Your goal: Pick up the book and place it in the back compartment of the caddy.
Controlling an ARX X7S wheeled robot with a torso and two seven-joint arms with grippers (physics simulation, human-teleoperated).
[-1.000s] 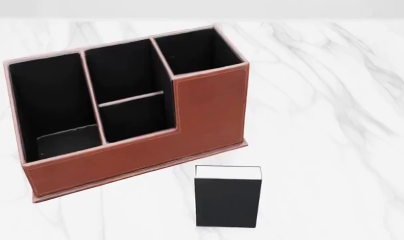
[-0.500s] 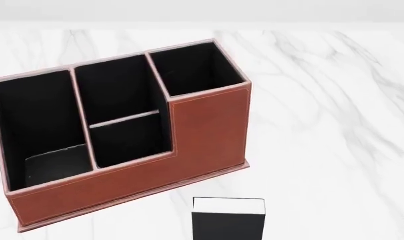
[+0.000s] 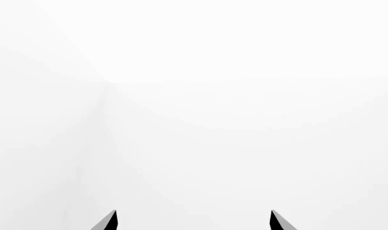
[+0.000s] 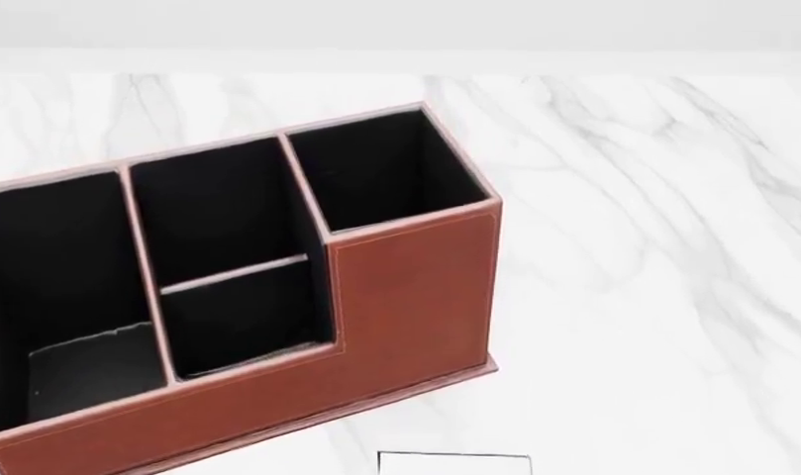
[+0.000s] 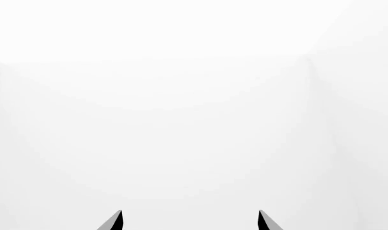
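Four black-lined cells show in the caddy from our head view, where the red-brown leather organiser with pale stitched rims stands on the white marble surface and fills the left and middle of that picture. The back compartment is the squarish cell in the middle column on the side away from us, parted from the cell in front of it by a thin pale-edged divider. The tall cell sits at the caddy's right end behind the high front wall, and the long cell at its left end runs out of that picture. Of the book we see only the white top of its page block, a strip cut by the lower edge of the head view, standing on the surface just in front of the caddy's raised right end and apart from it. Neither arm appears in our head view, so we cannot place the book or the caddy relative to either pincer. In the left wrist view the left pincer shows only two dark fingertips, held well apart with nothing between them, against blank white. The right pincer looks the same in the right wrist view: tips spread, gripping nothing.
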